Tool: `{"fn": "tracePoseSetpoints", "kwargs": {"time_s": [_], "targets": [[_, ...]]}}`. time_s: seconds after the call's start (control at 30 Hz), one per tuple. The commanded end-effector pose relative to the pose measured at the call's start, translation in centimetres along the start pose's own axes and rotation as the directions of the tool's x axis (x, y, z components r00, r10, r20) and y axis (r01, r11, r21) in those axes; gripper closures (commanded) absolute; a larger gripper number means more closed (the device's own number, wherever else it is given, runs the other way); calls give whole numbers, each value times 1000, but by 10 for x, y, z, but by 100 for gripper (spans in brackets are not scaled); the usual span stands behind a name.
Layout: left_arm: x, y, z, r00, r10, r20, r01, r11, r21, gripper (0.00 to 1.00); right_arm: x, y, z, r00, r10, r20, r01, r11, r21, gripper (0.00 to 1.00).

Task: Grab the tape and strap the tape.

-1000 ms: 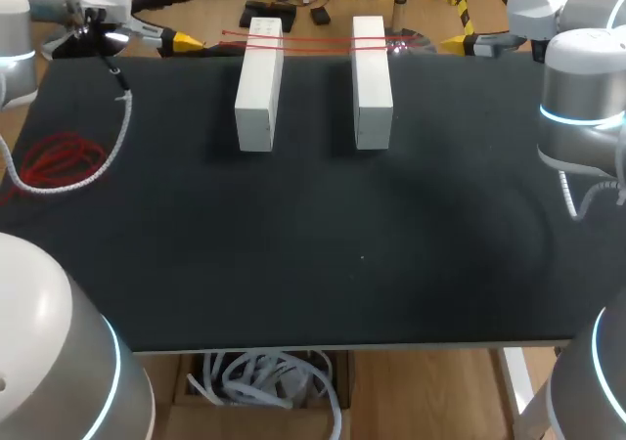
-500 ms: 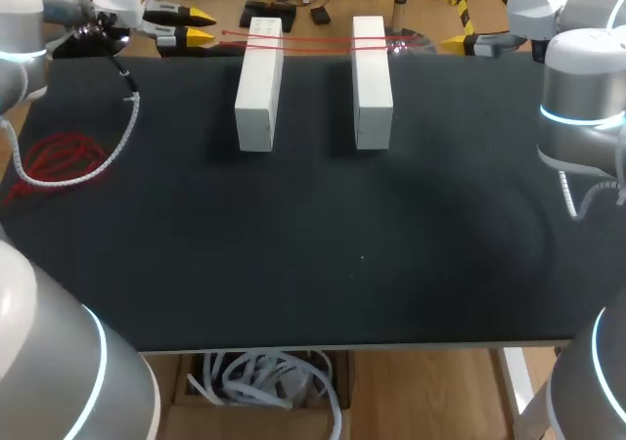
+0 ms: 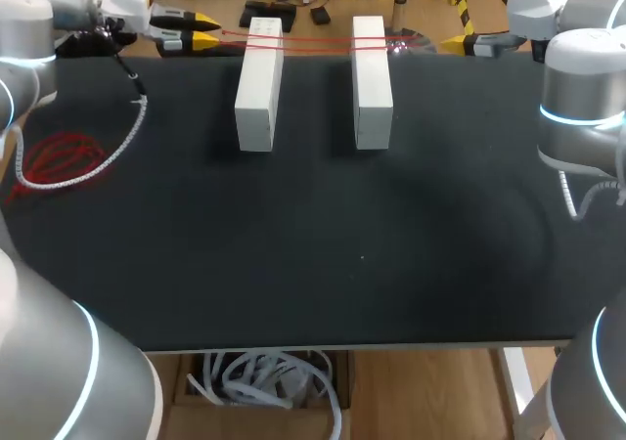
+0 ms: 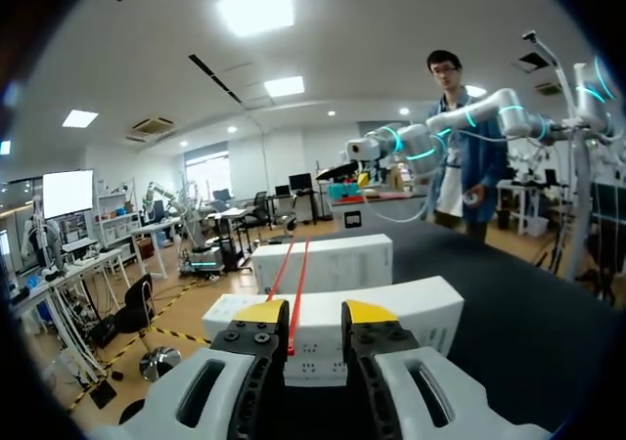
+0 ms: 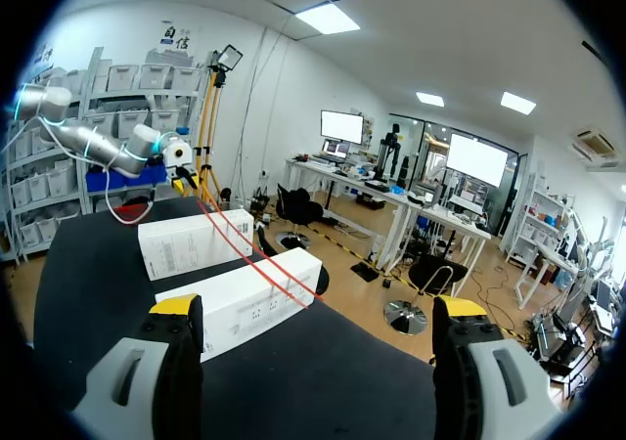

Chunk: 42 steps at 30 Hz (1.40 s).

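Observation:
A thin red strap [image 3: 313,39] is stretched across the far ends of two white boxes [image 3: 259,83] [image 3: 372,80] at the table's back. My left gripper [image 3: 203,29] hovers just left of the strap's left end. In the left wrist view the strap [image 4: 296,274] runs from the near box [image 4: 391,313] into the narrow gap of the left gripper [image 4: 315,313]. It lies against one finger [image 4: 262,313] and a gap shows to the other. My right gripper [image 3: 460,42] is wide open beyond the strap's right end, with nothing in it [image 5: 318,308].
A loose red coil of strap [image 3: 59,156] lies at the table's left edge, with a white spiral cable [image 3: 122,142] from my left arm curving over it. The black tabletop [image 3: 323,244] stretches in front of the boxes.
My left gripper has moved right along the back edge up to the strap's left end. Its fingers have come much closer together. The right arm has not moved.

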<state>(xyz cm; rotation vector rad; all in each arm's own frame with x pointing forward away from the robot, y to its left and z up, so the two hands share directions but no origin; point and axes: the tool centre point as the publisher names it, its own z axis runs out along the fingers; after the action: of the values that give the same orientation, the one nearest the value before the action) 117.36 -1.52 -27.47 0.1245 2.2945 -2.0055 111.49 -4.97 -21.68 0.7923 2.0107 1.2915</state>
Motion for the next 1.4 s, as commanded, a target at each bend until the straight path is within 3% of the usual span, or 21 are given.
{"fn": "tracePoseSetpoints", "kwargs": {"time_s": [0.03, 0.97, 1.4], "targets": [[-10, 11, 2, 980, -3, -201, 9, 1000, 29, 73, 0, 0, 0, 1000, 0, 0, 0, 1000, 0, 0], [-21, 36, 2, 984, -41, -174, 44, 999, 16, 73, 0, 0, 0, 1000, 0, 0, 0, 1000, 0, 0], [-27, 45, 2, 982, -48, -183, 52, 998, 19, 84, 0, 0, 0, 1000, 0, 0, 0, 1000, 0, 0]]}}
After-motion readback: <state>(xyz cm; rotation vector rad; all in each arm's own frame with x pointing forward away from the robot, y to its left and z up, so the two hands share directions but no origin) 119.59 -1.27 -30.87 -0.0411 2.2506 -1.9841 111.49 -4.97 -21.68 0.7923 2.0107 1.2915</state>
